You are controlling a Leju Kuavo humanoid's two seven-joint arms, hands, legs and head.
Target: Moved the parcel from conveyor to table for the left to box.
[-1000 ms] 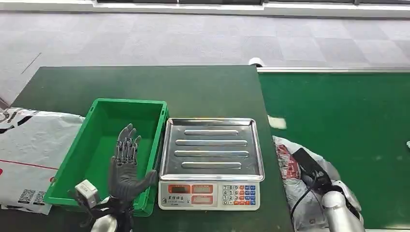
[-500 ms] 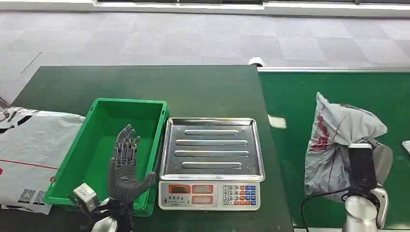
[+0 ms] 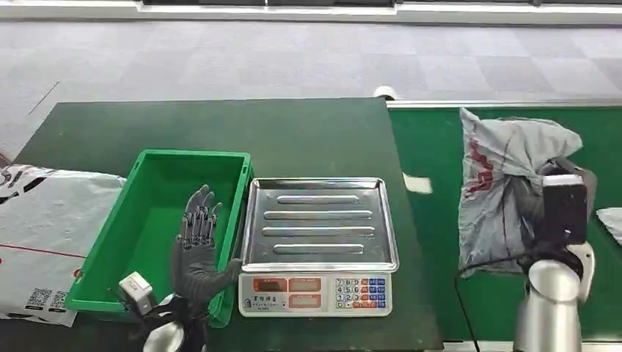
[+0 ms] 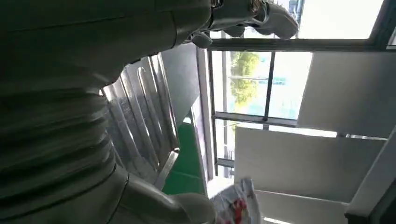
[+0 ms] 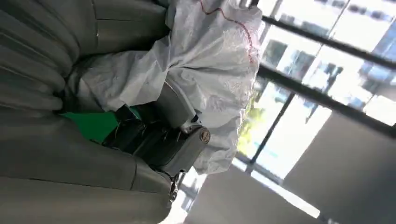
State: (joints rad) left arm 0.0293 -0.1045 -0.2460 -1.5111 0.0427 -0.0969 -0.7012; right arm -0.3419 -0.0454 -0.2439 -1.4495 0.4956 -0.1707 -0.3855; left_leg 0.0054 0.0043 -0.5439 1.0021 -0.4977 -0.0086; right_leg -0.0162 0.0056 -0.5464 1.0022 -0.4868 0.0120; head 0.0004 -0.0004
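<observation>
The parcel (image 3: 506, 172), a crumpled grey-white plastic bag with red print, hangs lifted over the green conveyor (image 3: 433, 227) to the right of the scale. My right hand (image 3: 551, 199) grips it from the right side. In the right wrist view the dark fingers (image 5: 154, 137) are clamped into the parcel's (image 5: 205, 65) folds. My left hand (image 3: 196, 246) is held open, fingers spread, above the near right corner of the green box (image 3: 150, 220), with nothing in it. In the left wrist view its fingers (image 4: 252, 14) stand apart beside the scale's tray (image 4: 140, 121).
An electronic scale (image 3: 319, 238) with a ribbed steel tray sits between the box and the conveyor on the dark green table (image 3: 220, 128). A large white mailer (image 3: 44, 227) lies left of the box. Another pale parcel (image 3: 612, 220) shows at the conveyor's right edge.
My right arm has lifted the parcel from low at the conveyor's near edge, almost straight up. The left hand has hardly shifted.
</observation>
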